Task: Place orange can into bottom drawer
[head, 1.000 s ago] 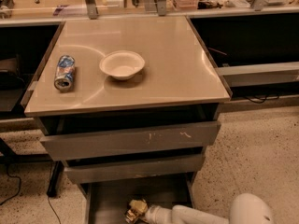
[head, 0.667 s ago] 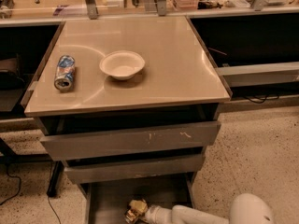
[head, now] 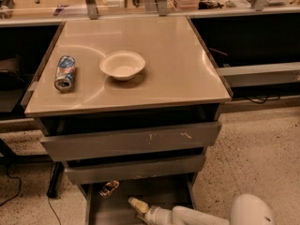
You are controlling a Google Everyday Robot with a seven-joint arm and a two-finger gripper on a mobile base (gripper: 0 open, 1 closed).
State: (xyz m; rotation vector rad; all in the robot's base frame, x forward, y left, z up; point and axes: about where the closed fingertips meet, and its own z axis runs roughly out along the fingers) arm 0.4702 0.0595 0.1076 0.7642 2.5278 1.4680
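Starting at your left, the blue-and-white crushed can [head: 64, 72] is lying on its side near the left edge of the beige tabletop [head: 178, 78], and black cables [head: 14, 191] are trailing across the speckled floor [head: 262, 149] lower down. Moving right, you are looking at the orange can [head: 108, 188] — it is lying tipped over on the flat grey floor of the bottom drawer [head: 164, 193], toward the back-left corner, just under the front of the middle drawer [head: 136, 168]. Above, the white bowl [head: 122, 64] is sitting upright on the tabletop, to the right of the crushed can and apart from it. The top drawer [head: 131, 142] is showing its scratched grey front below the table edge, and the bottom drawer is standing pulled well out toward you. Further right, the gripper [head: 138, 204] is reaching into that drawer from the lower right, its pale tip pointing at the can and stopping near it, with a strip of bare drawer floor showing between them — so it is gripping nothing. Whether it is parted or closed, you cannot tell. The white arm [head: 197, 215] is running back along the bottom edge to a rounded white housing [head: 253, 212] in the lower right corner.
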